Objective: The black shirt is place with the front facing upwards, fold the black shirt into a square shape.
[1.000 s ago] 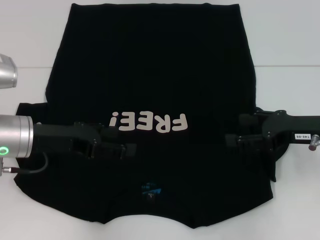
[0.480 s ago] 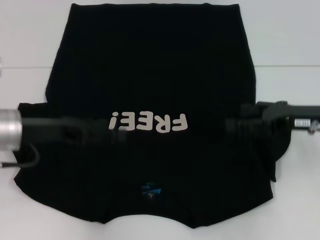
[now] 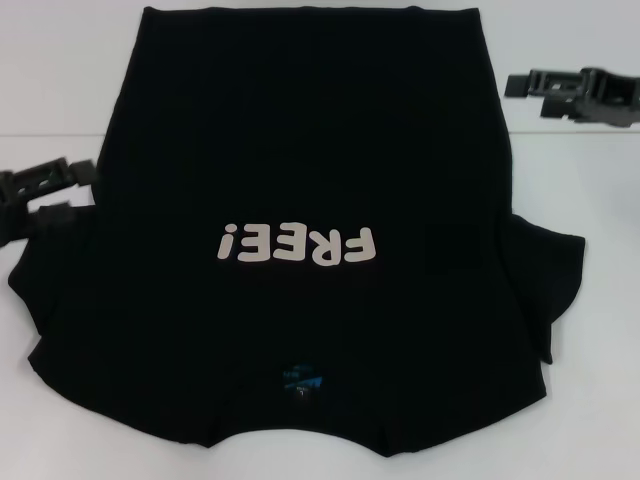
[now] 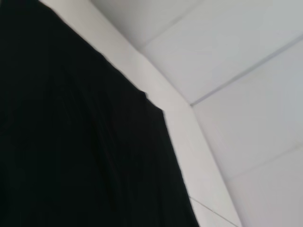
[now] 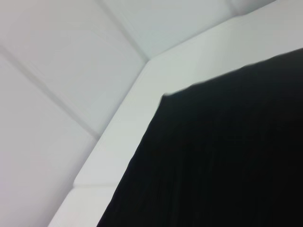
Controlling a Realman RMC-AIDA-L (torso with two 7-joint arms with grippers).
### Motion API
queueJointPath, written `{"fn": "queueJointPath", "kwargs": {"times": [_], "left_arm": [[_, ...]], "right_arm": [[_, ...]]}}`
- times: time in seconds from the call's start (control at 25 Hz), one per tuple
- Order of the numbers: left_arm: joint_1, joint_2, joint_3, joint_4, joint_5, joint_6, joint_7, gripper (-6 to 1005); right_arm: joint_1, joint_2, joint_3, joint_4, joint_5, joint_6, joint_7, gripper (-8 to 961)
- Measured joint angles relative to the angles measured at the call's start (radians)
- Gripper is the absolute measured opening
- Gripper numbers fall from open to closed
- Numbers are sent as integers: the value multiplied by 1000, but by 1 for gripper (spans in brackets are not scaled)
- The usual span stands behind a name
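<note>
Two grippers of mine sit off the black shirt (image 3: 310,250), which lies flat on the white table (image 3: 590,400), "FREE!" lettering (image 3: 298,244) face up and the blue neck label (image 3: 301,380) near my body. My left gripper (image 3: 60,195) hovers at the shirt's left edge, jaws apart and empty. My right gripper (image 3: 535,92) hangs beyond the far right corner, jaws apart, holding nothing.
</note>
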Motion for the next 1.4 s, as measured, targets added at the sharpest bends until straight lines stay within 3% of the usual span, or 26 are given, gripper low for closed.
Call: {"fn": "queueJointPath", "kwargs": {"times": [0.12,0.36,0.56,0.8,1.24,1.4], "left_arm": [[5,11,-32,-43,50,-16,-12,941],[19,16,-105,-86,116,-38,-20,940],[35,16,-154,-86,122,-52,-27,869],[40,11,-153,-97,168,-117,-29,784],[37,13,-157,-139,197,-231,-23,301],[34,14,-153,-140,197,-239,-19,212]], "right_arm": [[11,-15,1,0,-1,18,45,941],[10,-21,2,-4,-1,31,79,941],[6,-24,2,-5,-1,32,84,941],[3,-24,1,2,-4,22,85,941],[2,-24,-5,3,-6,9,100,941],[2,-24,-1,3,-6,9,100,941]]}}
